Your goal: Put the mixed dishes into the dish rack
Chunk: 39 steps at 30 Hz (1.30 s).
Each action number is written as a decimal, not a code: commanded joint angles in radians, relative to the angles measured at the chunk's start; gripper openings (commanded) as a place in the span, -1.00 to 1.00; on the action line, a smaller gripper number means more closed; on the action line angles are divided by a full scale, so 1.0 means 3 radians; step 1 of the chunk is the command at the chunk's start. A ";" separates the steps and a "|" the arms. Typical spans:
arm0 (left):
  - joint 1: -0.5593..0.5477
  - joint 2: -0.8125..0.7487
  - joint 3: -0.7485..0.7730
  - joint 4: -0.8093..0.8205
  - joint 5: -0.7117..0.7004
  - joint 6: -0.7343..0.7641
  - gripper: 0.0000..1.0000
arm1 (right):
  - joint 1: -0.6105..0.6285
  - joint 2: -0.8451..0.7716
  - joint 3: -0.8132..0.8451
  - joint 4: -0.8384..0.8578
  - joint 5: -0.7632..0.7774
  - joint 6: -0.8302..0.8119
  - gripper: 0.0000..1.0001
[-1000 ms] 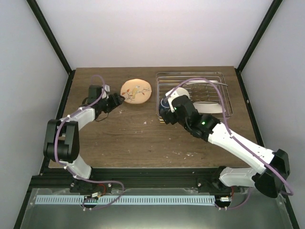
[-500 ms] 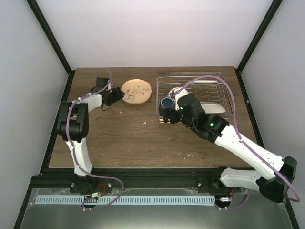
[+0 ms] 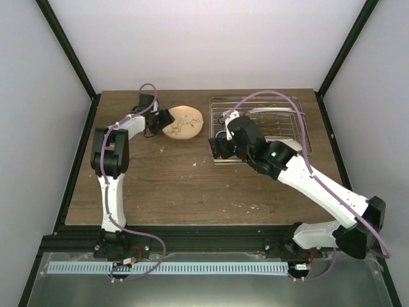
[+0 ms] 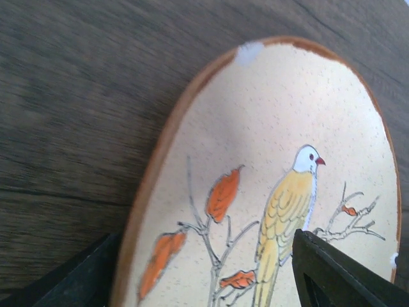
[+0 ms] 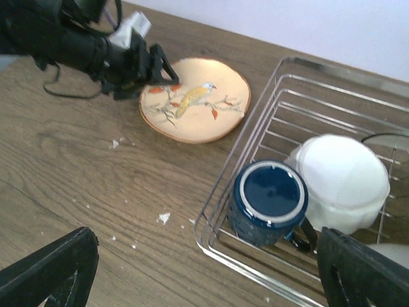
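Left gripper (image 3: 164, 120) nearer, spread, plate (image 3: 184, 121) rim between its fingers, dead ahead. Right gripper (image 3: 219, 148) spread over rack (image 5: 307, 102).

No text, label, brand, number or sign can be read in any view. The plate (image 4: 275, 115) has only a painted bird on a branch with leaves, and no lettering.
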 commanded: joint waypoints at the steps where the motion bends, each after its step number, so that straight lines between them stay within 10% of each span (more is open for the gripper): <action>1: -0.0068 0.0147 0.0171 -0.0233 0.0124 -0.0058 0.44 | -0.0042 0.0132 0.0476 -0.0320 -0.0163 0.0025 0.88; 15: -0.0137 0.0049 -0.0419 0.0302 0.0580 -0.0131 -1.00 | -0.0176 -0.0326 -0.0023 -0.0145 -0.0295 0.0088 0.51; 39: 0.0404 -0.1405 -0.2620 0.2347 0.1615 -0.0830 -1.00 | -0.0336 -0.0170 -0.0396 0.0492 -0.0955 0.0322 0.43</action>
